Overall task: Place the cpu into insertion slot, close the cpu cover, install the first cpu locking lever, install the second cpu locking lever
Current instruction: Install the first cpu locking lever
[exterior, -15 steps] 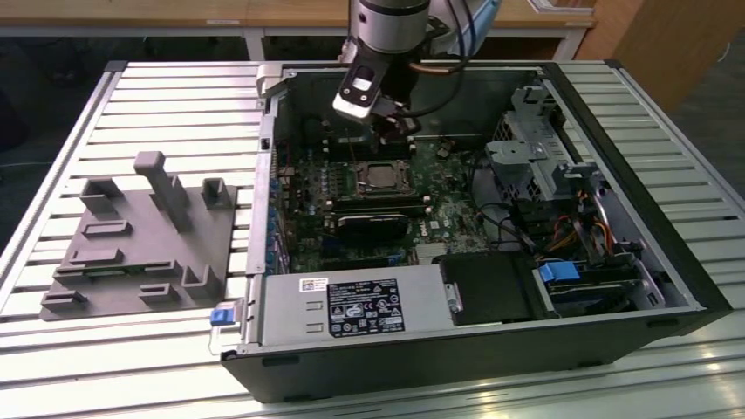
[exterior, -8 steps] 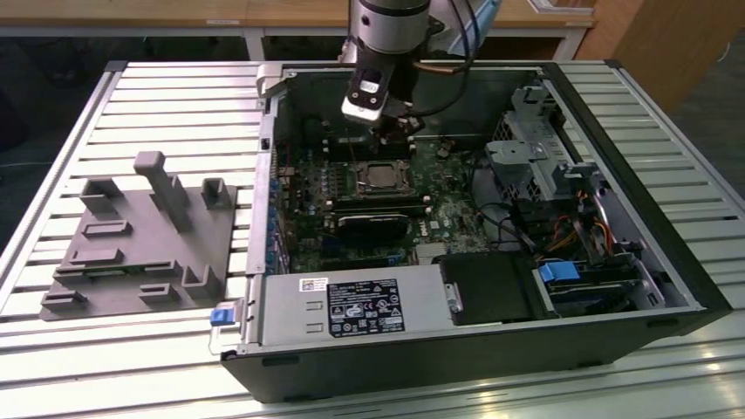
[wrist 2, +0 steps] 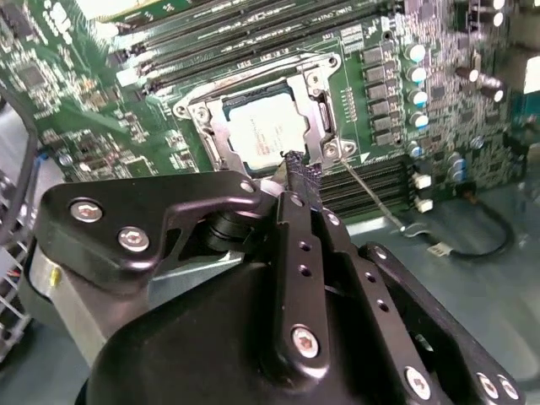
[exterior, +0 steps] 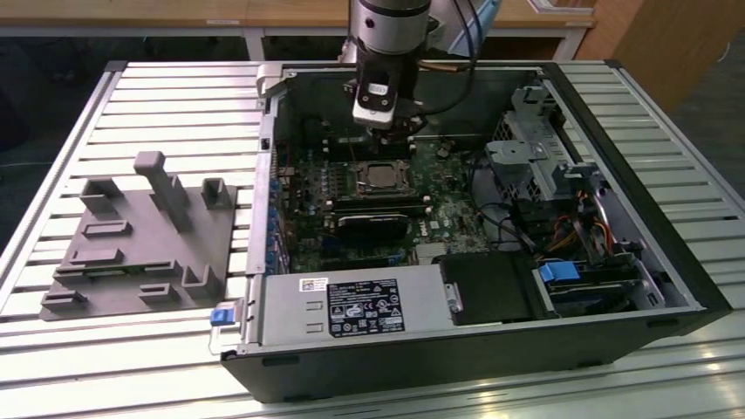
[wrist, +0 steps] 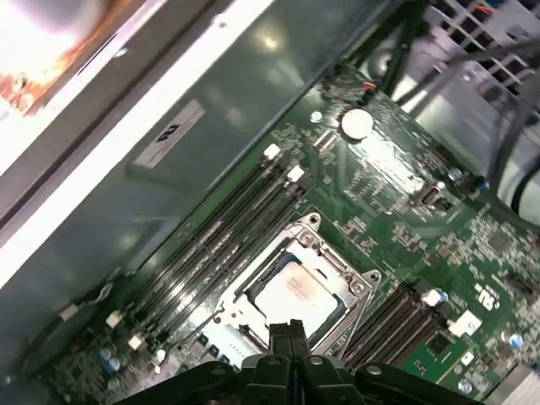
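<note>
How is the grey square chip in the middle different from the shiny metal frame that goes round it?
The flat dull silver-grey square cpu is one solid plate; the thin silver metal cpu cover is a frame with a square hole. The cpu cover is wider and frames the cpu, which shows through the hole. Both are square, silvery and lie flat.

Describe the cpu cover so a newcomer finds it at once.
Inside the open computer case lies a green motherboard. Near its middle sits the cpu cover, a silver square frame around the grey cpu; the neighbouring slots are long, narrow and black.
</note>
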### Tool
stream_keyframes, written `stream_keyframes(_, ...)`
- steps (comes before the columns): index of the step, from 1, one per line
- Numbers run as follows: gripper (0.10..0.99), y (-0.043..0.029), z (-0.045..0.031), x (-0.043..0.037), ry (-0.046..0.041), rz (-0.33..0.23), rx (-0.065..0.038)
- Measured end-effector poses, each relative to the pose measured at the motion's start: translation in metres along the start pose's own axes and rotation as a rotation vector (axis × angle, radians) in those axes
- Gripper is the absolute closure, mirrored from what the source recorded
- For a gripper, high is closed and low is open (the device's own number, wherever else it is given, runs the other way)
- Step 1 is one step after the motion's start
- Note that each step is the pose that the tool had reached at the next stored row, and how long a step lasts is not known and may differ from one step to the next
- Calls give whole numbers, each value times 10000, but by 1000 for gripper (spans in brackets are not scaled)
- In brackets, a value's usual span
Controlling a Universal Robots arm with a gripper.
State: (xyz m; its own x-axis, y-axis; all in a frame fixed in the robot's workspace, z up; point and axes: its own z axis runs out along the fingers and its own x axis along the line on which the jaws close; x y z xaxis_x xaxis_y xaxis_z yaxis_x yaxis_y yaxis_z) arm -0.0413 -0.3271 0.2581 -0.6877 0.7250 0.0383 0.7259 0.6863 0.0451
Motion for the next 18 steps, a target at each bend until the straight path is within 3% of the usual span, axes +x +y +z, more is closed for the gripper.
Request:
stream_keyframes(11, 980, 0, 6, 0, 89, -1980, 76)
stream_keyframes(18, 980, 0, 7, 0, 102, -2822, 87)
